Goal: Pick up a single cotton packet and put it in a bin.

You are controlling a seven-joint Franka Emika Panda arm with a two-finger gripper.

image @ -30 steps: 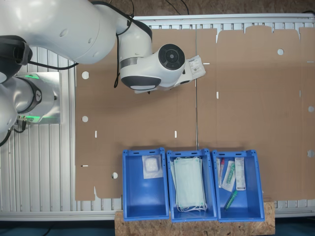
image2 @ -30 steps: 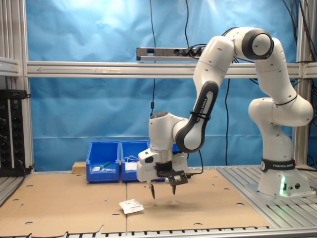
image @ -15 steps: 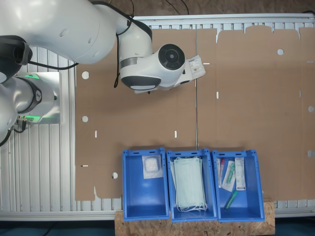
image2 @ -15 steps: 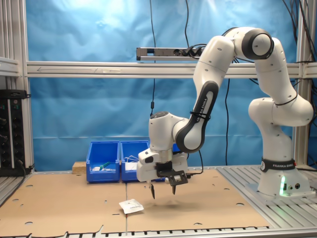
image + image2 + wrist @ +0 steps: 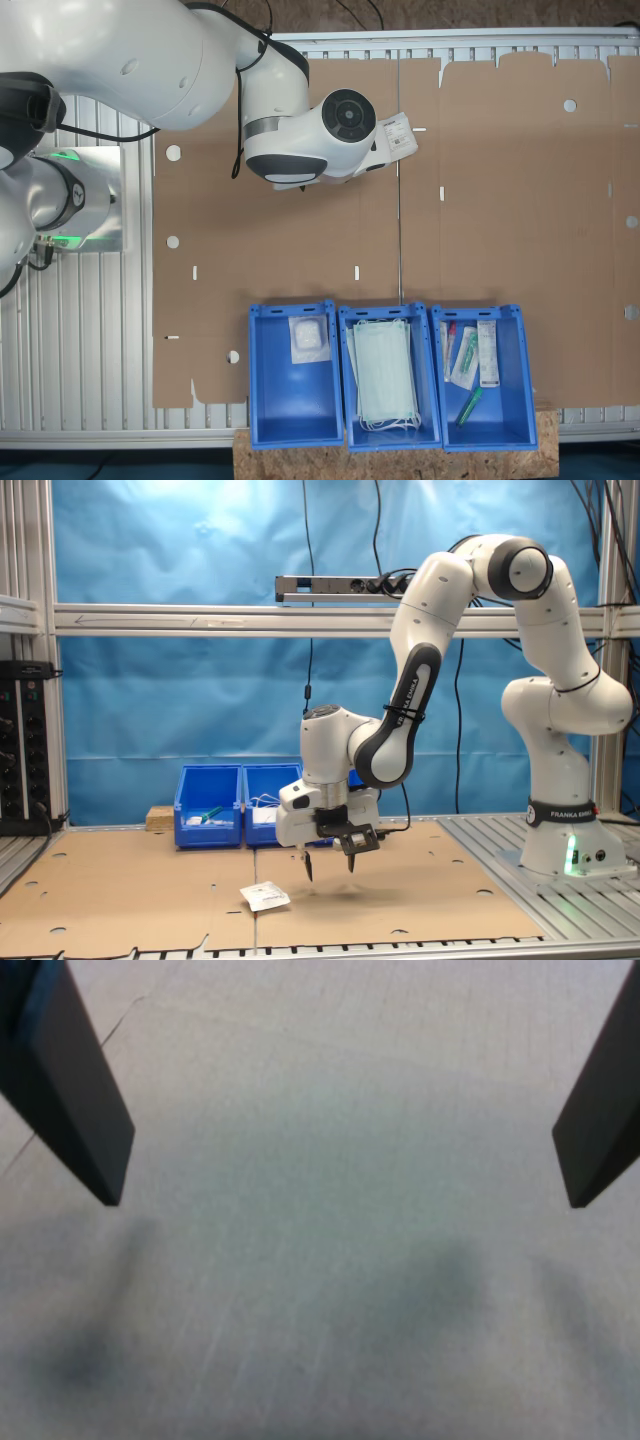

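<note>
The cotton packet, small, flat and white with dark print, lies on the brown cardboard near the table's front edge in the second exterior view. In the first exterior view the cotton packet peeks out from beside the arm's white wrist. My gripper hovers just above the cardboard, a short way toward the second exterior view's right of the packet. It is open, with nothing between its fingers. In the wrist view the gripper shows two dark fingers spread wide over bare cardboard.
Three blue bins stand in a row at the cardboard's edge: one bin holds a plain white pad packet, the middle bin pale green masks, the third bin assorted small items. The bins stand behind the arm. The robot base is at the second exterior view's right.
</note>
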